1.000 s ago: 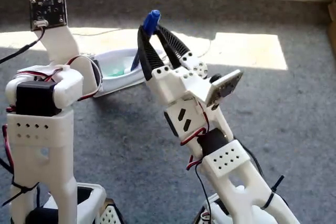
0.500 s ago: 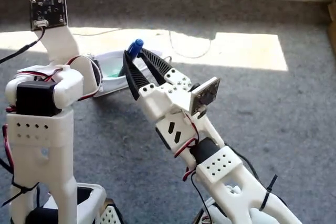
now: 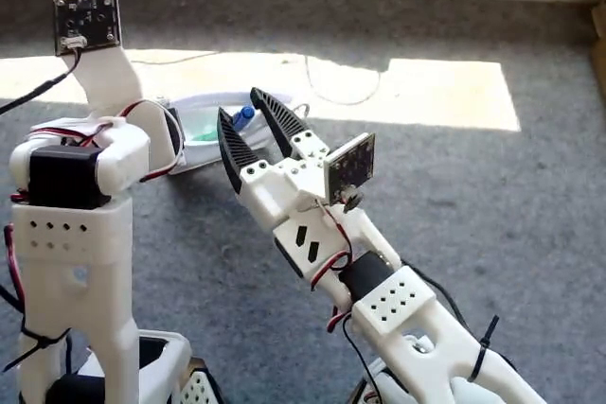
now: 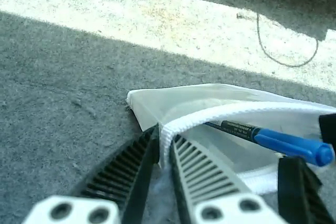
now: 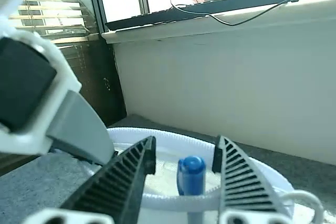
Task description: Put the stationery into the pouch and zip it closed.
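A white pouch (image 3: 204, 126) hangs over the grey carpet beside the left arm (image 3: 95, 167). My left gripper (image 4: 164, 145) is shut on the pouch's white zipper edge (image 4: 210, 116) and holds the mouth up. A blue pen (image 4: 273, 141) rests with its black end inside the pouch (image 4: 173, 100). My right gripper (image 3: 240, 106) hangs over the mouth, open, with the pen's blue cap (image 3: 244, 116) standing free between its black fingers. In the right wrist view the cap (image 5: 191, 174) has a gap on each side inside the right gripper (image 5: 184, 153), and the pouch rim (image 5: 157, 137) curves behind.
Grey carpet (image 3: 492, 196) spreads to the right, with a sunlit patch (image 3: 445, 92) behind the pouch. A thin cable (image 3: 331, 92) trails across that patch. Both arm bases (image 3: 142, 366) stand at the near edge.
The right gripper came down and left toward the pouch with the blue pen. Its jaws spread wider and the pen sank lower into the pouch mouth. The left arm stayed put.
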You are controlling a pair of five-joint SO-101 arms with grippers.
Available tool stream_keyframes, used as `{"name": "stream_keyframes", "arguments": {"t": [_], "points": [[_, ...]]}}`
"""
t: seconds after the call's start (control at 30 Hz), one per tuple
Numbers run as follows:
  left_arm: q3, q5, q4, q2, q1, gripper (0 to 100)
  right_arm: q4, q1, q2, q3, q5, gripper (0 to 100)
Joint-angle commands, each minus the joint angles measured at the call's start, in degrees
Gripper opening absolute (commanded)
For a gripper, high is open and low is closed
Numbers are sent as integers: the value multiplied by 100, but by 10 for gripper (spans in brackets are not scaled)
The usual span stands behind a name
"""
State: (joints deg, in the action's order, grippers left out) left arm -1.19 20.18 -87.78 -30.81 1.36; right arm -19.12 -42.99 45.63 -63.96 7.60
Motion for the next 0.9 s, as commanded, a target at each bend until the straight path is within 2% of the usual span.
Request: {"name": "stream_keyframes", "arguments": {"t": [0.0, 0.1, 0.27, 0.67, 0.77, 0.87], "points": [[259, 18, 0, -136, 48, 7, 48, -110, 57, 75, 26, 166], [259, 9, 0, -136, 48, 7, 48, -84, 57, 101, 18, 155], [259, 9, 0, -136, 48, 7, 48, -75, 57, 101, 9, 5], [57, -141, 35, -136, 57, 7, 57, 31, 171, 207, 70, 5], [4, -141, 35, -136, 163, 7, 92, 207, 567, 233, 545, 5], [31, -141, 35, -136, 277, 7, 752, 382, 1051, 347, 905, 5]]}}
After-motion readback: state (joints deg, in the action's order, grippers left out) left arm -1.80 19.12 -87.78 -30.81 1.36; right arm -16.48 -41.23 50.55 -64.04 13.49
